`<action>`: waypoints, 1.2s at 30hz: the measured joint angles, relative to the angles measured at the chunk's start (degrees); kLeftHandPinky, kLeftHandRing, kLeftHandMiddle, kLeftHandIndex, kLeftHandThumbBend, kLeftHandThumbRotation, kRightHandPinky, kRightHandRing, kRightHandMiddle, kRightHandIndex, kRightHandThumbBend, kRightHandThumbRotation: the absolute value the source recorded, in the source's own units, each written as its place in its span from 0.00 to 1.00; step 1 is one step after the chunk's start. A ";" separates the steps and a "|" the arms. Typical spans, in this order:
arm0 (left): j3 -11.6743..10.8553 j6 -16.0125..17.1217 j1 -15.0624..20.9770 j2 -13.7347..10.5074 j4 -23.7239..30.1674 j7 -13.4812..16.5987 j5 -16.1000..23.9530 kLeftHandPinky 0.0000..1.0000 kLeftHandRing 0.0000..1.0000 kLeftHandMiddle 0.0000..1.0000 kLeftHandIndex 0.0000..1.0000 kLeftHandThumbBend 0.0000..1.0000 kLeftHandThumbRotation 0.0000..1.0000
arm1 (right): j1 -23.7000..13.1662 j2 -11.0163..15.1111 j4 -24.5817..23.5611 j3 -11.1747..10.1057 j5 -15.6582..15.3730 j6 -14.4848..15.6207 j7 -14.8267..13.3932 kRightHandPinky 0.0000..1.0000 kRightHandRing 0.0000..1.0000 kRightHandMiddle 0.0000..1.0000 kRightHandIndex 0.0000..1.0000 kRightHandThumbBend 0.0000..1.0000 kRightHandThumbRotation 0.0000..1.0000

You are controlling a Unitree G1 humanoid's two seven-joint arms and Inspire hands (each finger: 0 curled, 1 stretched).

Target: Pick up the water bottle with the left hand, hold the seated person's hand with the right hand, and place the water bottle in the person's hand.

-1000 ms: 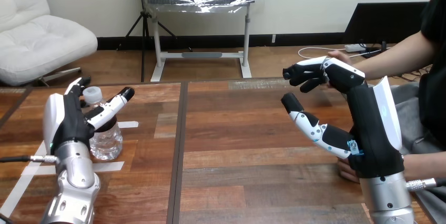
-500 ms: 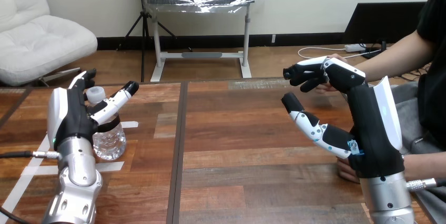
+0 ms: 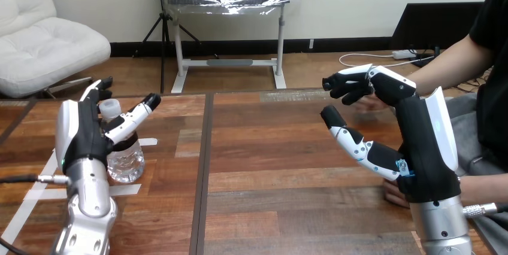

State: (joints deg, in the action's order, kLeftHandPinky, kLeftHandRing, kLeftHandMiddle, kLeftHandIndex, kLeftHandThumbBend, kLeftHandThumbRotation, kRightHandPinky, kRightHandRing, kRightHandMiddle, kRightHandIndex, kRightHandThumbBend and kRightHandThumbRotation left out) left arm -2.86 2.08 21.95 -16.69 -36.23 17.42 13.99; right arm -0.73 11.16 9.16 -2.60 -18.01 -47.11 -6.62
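Observation:
A clear water bottle (image 3: 124, 160) with a white cap stands upright on the wooden table (image 3: 269, 165) at the left. My left hand (image 3: 79, 136) is open round it, with its thumb (image 3: 136, 114) stretched in front of the neck and its fingers (image 3: 99, 89) behind the cap. My right hand (image 3: 416, 141) is raised at the right, open, with its fingers (image 3: 353, 84) bent over at the top and its thumb (image 3: 344, 132) pointing left. The person's hand (image 3: 366, 104) hovers just behind those fingers, apart from them as far as I can tell.
The person's other hand (image 3: 393, 195) rests at the table's right edge, behind my right wrist. White tape strips (image 3: 37, 190) mark the table beside the bottle. A dark seam (image 3: 203, 165) runs down the tabletop between the two arms.
My left hand has shifted slightly right and up, and the bottle has moved right with it. The person's hand has dropped lower behind my right hand's fingers. My right hand has held still.

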 measured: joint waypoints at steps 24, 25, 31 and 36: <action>0.42 -1.23 -4.59 2.17 7.23 -2.07 0.05 0.81 0.85 0.86 0.86 0.81 0.54 | 0.00 0.00 0.00 0.03 -0.06 0.00 0.00 0.48 0.56 0.62 0.58 0.47 0.00; 0.48 -1.26 -4.66 2.23 7.39 -2.12 0.05 0.81 0.85 0.86 0.86 0.81 0.54 | 0.00 0.00 0.00 0.03 -0.08 0.01 0.00 0.48 0.56 0.62 0.58 0.47 0.00; 0.61 -1.47 -5.17 2.53 8.20 -2.40 0.05 0.80 0.84 0.86 0.86 0.81 0.53 | 0.00 0.00 -0.01 0.03 -0.08 0.13 0.00 0.48 0.56 0.63 0.58 0.47 0.00; 0.66 -1.46 -5.66 2.80 8.69 -2.45 0.03 0.80 0.84 0.86 0.86 0.80 0.52 | 0.00 0.00 -0.04 0.03 -0.08 0.23 0.00 0.48 0.56 0.63 0.58 0.47 0.00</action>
State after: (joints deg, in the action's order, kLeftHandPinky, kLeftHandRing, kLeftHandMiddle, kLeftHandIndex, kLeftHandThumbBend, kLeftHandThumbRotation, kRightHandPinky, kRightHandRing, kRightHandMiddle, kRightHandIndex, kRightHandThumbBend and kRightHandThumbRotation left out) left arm -2.20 0.63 16.29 -13.89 -27.54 14.98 14.02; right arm -0.72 11.16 9.12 -2.57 -18.09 -46.88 -6.62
